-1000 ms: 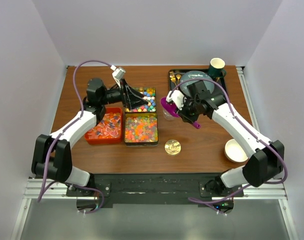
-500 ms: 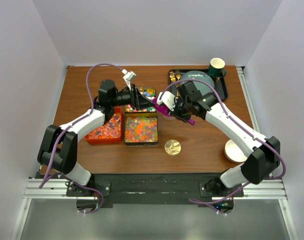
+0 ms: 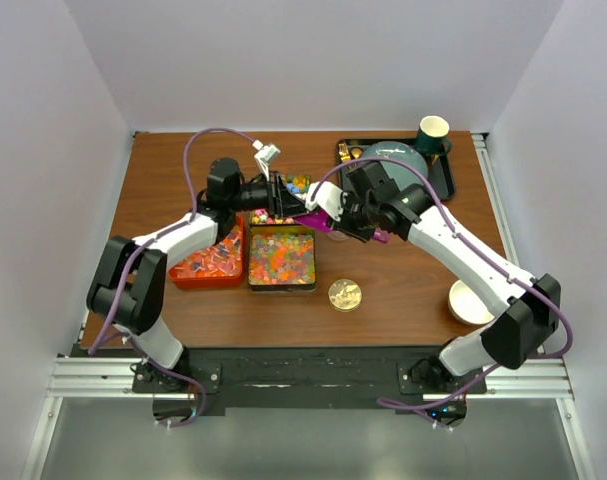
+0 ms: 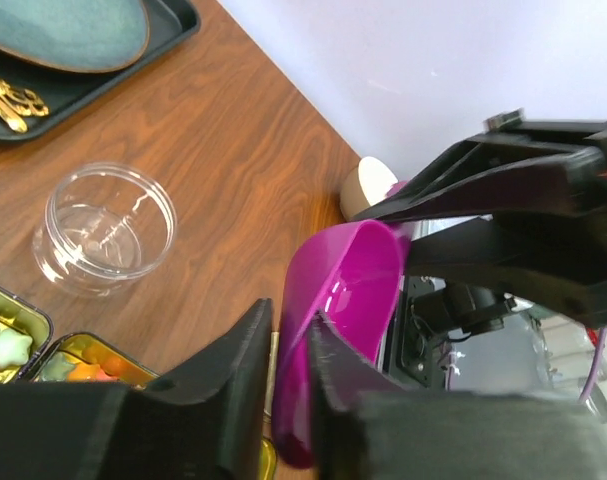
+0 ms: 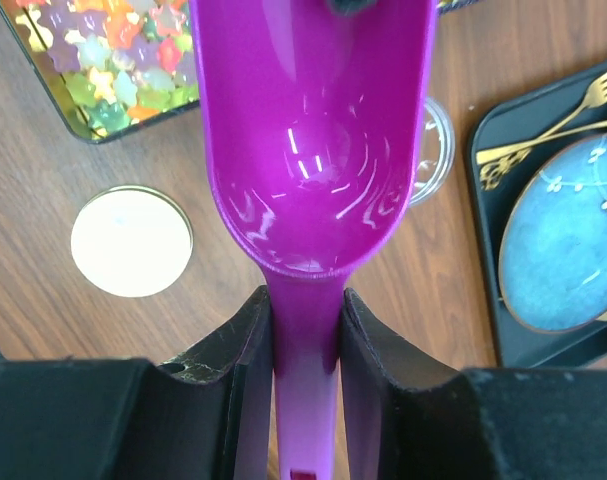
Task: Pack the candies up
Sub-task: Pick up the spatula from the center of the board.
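Right now your left arm stretches out low across the surface toward the right. Its forearm passes over the red bin (image 3: 211,255) and its hand (image 4: 290,325) hangs over the tin of star-shaped candies (image 5: 103,60). Your right arm bends in from the other side, elbow out, and its hand (image 5: 306,310) meets the left one above the far tin.

The right hand is clenched on the handle of the magenta scoop (image 5: 313,150), one finger flat against each side. The bowl points away from the wrist and has nothing in it.

In the left wrist view, the left hand's two fingers (image 4: 248,350) stand either side of the scoop's front rim, with only a narrow gap between them. You cannot tell from these views whether they are actually pressing on the plastic.

The candies lie in two open tins, one behind the other. The pastel stars fill the far tin, mostly hidden from above by both hands. The small translucent gummies (image 3: 281,258) fill the near tin, beside the red bin.

An empty clear jar (image 4: 108,228) stands on the wood just right of the star tin, partly under the scoop in the right wrist view. A gold round lid (image 3: 345,294) lies nearer the arm bases.
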Controlling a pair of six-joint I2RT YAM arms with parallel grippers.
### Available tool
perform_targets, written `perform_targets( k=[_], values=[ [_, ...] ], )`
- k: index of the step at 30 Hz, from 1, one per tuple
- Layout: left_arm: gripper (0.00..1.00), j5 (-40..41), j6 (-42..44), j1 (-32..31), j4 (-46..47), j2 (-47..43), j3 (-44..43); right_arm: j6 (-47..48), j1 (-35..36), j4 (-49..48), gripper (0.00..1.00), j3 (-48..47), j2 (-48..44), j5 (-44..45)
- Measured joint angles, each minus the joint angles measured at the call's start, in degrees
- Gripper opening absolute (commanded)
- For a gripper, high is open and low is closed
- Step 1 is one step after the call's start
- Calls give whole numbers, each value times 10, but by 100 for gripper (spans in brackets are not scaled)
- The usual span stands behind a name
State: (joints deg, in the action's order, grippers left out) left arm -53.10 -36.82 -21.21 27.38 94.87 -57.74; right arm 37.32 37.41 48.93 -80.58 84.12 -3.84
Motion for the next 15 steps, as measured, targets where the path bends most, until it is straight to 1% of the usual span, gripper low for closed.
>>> perform_targets(
  k=[1, 2, 6, 7, 8, 9, 11, 12, 13, 15],
  values=[
    [5, -3, 0, -1, 1, 6, 0, 0, 1, 0, 0, -3, 0, -1],
    [0, -7, -1, -2, 3, 11, 0, 1, 1, 0, 0, -5, 0, -1],
    [0, -39, -11, -1, 22, 30, 0, 3, 2, 10, 0, -5, 0, -1],
    [0, -48, -12, 0, 25, 35, 0, 2, 2, 14, 11, -7, 0, -2],
    [0, -58, -15, 1, 32, 40, 0, -2, 2, 16, 20, -8, 0, -2],
    [0, -70, -17, 3, 40, 46, 0, -5, 3, 17, 41, -9, 0, -3],
    [0, -98, -29, 8, 56, 59, 0, -16, 2, 21, 63, -9, -5, -17],
    [0, -120, -33, 11, 64, 67, 0, -24, -2, 21, 76, -9, -11, -34],
    [0, -136, -37, 12, 64, 74, 0, -33, -7, 20, 78, -9, -21, -52],
    [0, -162, -41, 12, 64, 83, -1, -49, -26, 14, 79, -10, -51, -93]
  ],
)
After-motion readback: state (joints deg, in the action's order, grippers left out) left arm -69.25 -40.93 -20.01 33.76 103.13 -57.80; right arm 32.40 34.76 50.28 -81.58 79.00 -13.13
